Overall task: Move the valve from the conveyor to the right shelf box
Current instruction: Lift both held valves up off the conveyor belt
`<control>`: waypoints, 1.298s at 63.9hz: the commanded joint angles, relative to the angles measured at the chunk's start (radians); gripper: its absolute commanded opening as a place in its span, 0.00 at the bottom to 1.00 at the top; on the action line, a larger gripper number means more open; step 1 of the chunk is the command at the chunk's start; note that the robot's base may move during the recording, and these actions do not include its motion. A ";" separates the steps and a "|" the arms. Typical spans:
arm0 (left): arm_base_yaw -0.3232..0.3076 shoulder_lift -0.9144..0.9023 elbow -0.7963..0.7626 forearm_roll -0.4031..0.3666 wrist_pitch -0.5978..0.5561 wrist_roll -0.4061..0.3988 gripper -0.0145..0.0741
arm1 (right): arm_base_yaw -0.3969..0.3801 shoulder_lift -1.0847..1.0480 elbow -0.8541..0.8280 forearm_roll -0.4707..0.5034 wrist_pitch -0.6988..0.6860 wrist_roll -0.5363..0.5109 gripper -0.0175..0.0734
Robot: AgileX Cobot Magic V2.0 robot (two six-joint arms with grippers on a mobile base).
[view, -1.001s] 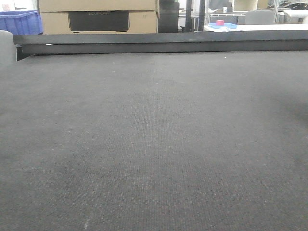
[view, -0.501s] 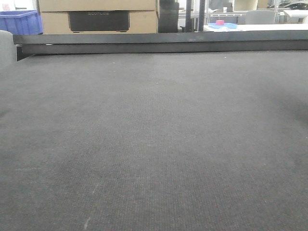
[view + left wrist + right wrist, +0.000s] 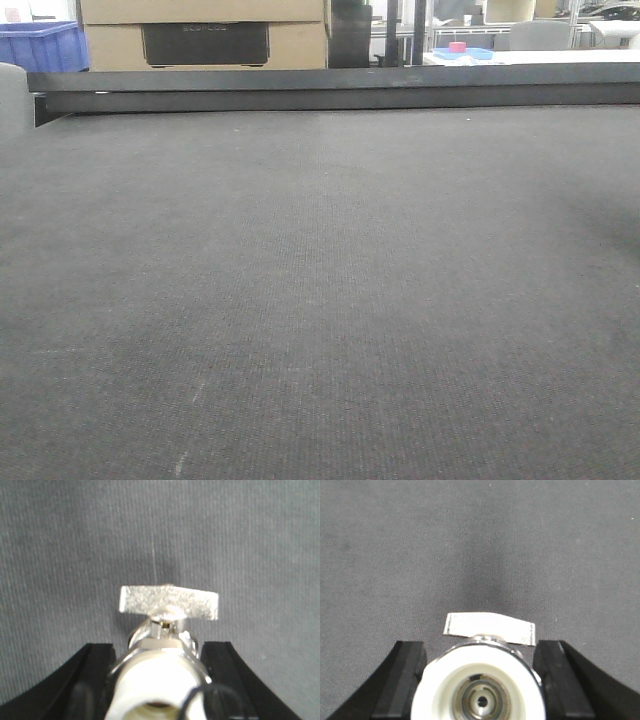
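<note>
Gripping a valve (image 3: 161, 672) by its body, the left gripper (image 3: 159, 647) has both fingers closed against it, with the conveyor (image 3: 60, 540) behind. The right gripper (image 3: 480, 646) likewise clamps a second valve (image 3: 479, 692).
</note>
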 commanded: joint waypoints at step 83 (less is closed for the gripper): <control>-0.003 -0.800 -0.015 -0.146 -0.180 -0.003 0.04 | -0.007 -0.184 -0.231 0.025 -0.075 -0.002 0.02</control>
